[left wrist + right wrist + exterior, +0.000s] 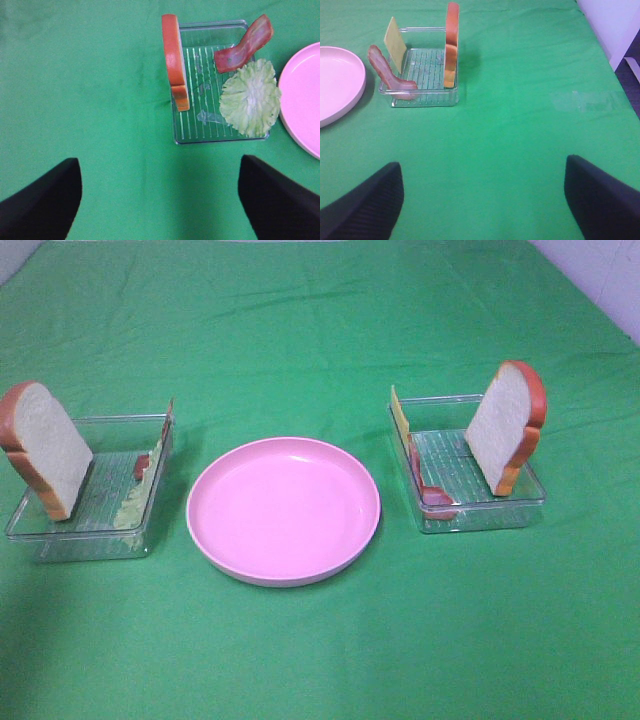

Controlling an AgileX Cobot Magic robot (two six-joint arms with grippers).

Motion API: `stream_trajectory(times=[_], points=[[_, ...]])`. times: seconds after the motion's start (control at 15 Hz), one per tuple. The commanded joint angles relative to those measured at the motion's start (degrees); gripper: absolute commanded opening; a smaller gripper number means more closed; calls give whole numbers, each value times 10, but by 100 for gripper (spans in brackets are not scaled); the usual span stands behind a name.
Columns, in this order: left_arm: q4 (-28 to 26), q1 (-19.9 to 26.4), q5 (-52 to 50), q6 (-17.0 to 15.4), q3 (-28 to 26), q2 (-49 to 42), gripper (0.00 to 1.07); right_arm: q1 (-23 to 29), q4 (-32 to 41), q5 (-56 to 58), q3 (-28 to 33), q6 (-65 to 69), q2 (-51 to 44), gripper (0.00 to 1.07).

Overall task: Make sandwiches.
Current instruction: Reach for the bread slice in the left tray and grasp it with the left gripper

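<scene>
The sandwich parts lie apart in two trays. A bread slice leans upright in the left tray, with a bacon strip and lettuce against its plate-side wall. The other bread slice stands in the right tray, with a cheese slice and a second bacon strip on its plate-side wall. My left gripper is open and empty above the cloth, short of the left tray. My right gripper is open and empty, well back from the right tray. Neither gripper shows in the exterior view.
A pink round plate sits between the clear left tray and the clear right tray on a green cloth. The table's right edge shows in the right wrist view.
</scene>
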Motion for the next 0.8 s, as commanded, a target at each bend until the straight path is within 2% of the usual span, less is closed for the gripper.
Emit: stream_trajectory(times=[0.07,0.27,0.47,0.8], points=[[-6,2,-5,-5,-52,119,80,-5,0,-4,1,-2,-8,83],[-6,2,-11,0,-131,277,80,-5,0,-4,1,-2,-8,83],[-6,2,-20,0,-183,383,80,-5,0,-4,1,-2,-8,83],[-20,-1,-95,1,-198,476,80,-5,0,-4,1,-2,-8,83]])
